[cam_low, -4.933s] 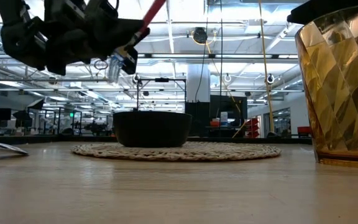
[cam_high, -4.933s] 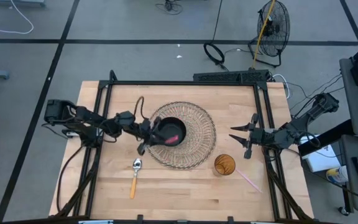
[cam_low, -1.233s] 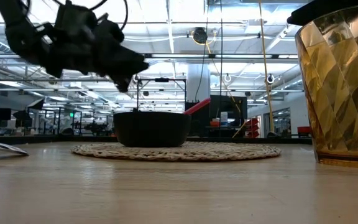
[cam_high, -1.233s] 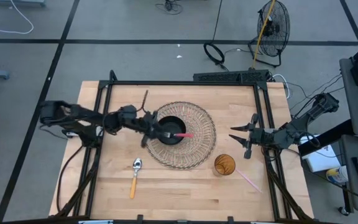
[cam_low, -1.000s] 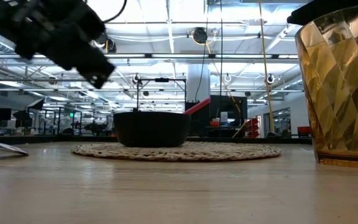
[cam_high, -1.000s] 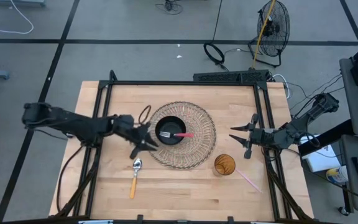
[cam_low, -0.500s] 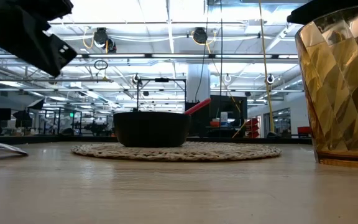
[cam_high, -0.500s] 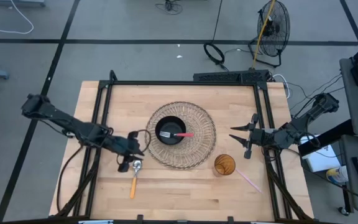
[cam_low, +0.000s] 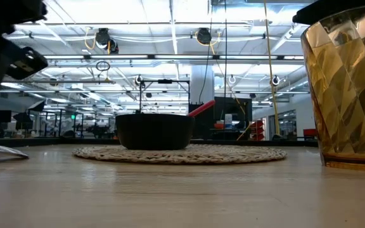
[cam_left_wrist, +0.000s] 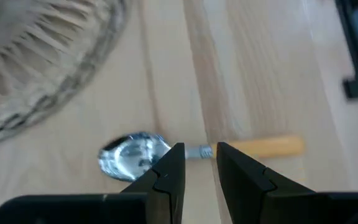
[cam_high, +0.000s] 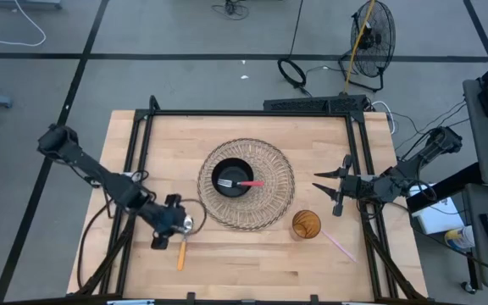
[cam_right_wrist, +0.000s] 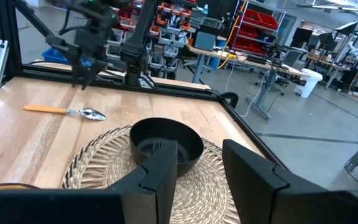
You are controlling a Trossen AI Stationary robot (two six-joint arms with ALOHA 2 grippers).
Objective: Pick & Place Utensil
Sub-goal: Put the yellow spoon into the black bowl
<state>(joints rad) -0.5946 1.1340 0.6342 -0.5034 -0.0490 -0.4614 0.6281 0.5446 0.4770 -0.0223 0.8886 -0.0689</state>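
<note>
Fork (cam_high: 242, 182): released into bowl (cam_high: 232, 178). Left gripper (cam_left_wrist: 196, 163): relocated above spoon (cam_left_wrist: 185, 150), jaws parted, empty; second pick judged pending.

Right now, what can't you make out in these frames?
- Fork tines: high view, too small inside the bowl.
- Left pincer height over spoon: left wrist view, fingers cover the neck.
- Glass: low view, cut off by edge.

Two slim black jointed arms, each end effector (cam_high: 169, 222) dark.
</note>
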